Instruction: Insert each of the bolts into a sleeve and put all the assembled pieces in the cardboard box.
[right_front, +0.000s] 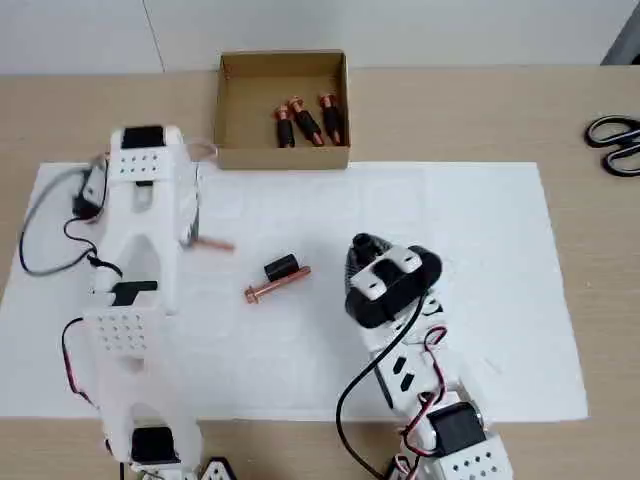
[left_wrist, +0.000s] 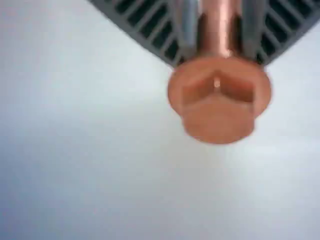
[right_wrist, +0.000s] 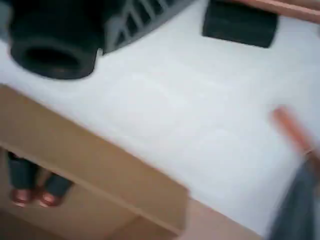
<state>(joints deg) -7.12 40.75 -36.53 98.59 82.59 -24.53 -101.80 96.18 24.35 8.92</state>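
Mating a fourth bolt with its sleeve, one pair left on the table

Three assembled pieces (right_front: 305, 122) lie in the cardboard box (right_front: 282, 157) at the far edge of the table, so the task looks a little over halfway done. The step in hand appears to be the insertion itself, with each arm carrying one half of a pair.

The left gripper (left_wrist: 218, 22) is clamped on the shank of the held bolt (left_wrist: 217, 97), and the hex head points towards its wrist camera. In the high view the free end of the shank sticks out sideways over the white paper (right_front: 480, 300), towards the middle of the table. The right gripper (right_front: 363, 250) sits well apart from it, across the middle of the sheet. It seems to have the held sleeve (right_wrist: 50, 47) pinched against its ribbed jaw (the contact itself is partly hidden), with the bore open to view.

Between the two arms, a loose bolt (right_front: 277, 284) and a loose sleeve (right_front: 281, 267) lie just beside each other on the paper, not yet joined.

The next move calls for lining the shank up with the bore before closing the gap, since a slight tilt would likely make the tip catch on the sleeve's rim. Scissors (right_front: 615, 145) lie near the table's right edge, well away from the work.
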